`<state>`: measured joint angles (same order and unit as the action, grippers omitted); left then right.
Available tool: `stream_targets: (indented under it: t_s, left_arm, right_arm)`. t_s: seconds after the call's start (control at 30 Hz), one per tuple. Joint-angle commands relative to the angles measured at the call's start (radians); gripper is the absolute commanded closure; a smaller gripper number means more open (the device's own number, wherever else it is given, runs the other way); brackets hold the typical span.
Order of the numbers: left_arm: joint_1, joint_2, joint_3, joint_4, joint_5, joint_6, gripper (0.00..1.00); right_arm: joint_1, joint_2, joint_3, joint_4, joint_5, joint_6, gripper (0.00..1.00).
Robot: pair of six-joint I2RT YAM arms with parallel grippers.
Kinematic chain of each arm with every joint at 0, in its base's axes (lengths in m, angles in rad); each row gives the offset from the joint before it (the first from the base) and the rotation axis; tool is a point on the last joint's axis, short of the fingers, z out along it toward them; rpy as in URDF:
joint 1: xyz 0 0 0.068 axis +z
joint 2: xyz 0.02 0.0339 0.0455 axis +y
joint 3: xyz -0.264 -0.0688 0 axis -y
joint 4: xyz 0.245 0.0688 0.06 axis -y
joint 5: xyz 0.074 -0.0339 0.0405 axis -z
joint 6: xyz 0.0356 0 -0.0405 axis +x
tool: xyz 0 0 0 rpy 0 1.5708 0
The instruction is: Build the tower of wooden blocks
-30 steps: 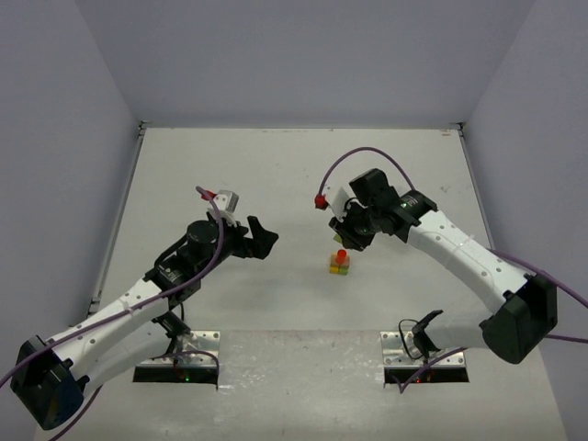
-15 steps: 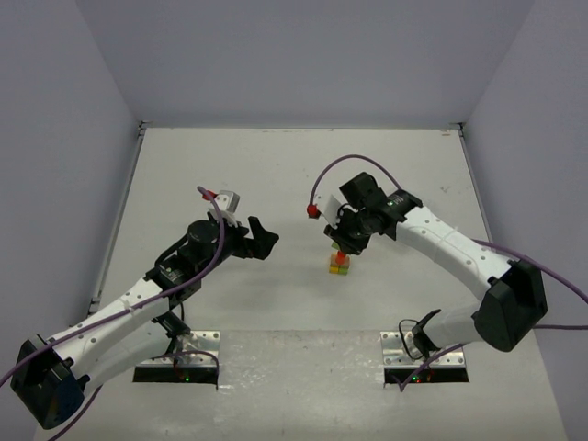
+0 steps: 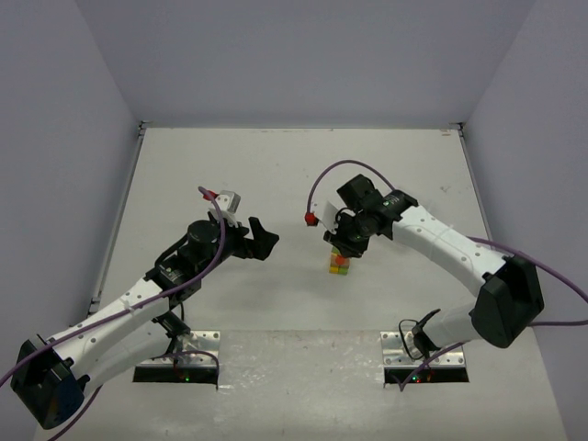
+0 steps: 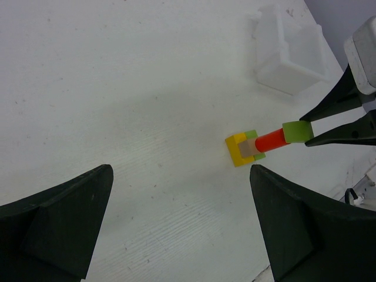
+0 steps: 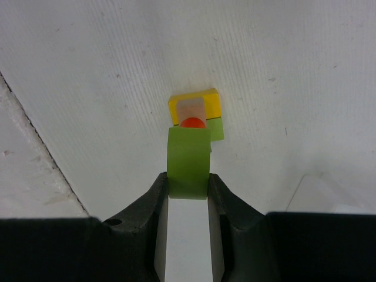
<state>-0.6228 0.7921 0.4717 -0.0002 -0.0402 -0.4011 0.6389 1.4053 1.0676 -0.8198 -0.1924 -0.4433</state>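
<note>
- Topping the tower [image 3: 340,265] at centre frame: the green block [image 5: 188,163] sits on the red piece [image 4: 272,140].
- Right gripper [image 5: 188,183] is clamped on that green block; letting go looks like what's left.
- Left gripper [image 3: 264,237], left of centre, hangs spread wide and empty.

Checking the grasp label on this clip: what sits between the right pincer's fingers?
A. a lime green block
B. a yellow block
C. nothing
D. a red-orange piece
A: in the right wrist view the right pincer is closed on the lime green block, held just above the red-orange piece.
</note>
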Motion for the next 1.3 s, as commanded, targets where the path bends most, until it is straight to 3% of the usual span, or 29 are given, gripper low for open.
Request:
stream_targets:
  t_s: [0.0, 1.27]
  left_arm:
    - [0.005, -0.008, 0.050, 0.028, 0.007, 0.008, 0.00]
    - [0.005, 0.009, 0.050, 0.043, 0.027, 0.019, 0.00]
  right_arm:
    - [0.008, 0.008, 0.004, 0.015, -0.024, -0.035, 0.77]
    - [0.011, 0.039, 0.027, 0.035, 0.003, -0.035, 0.73]
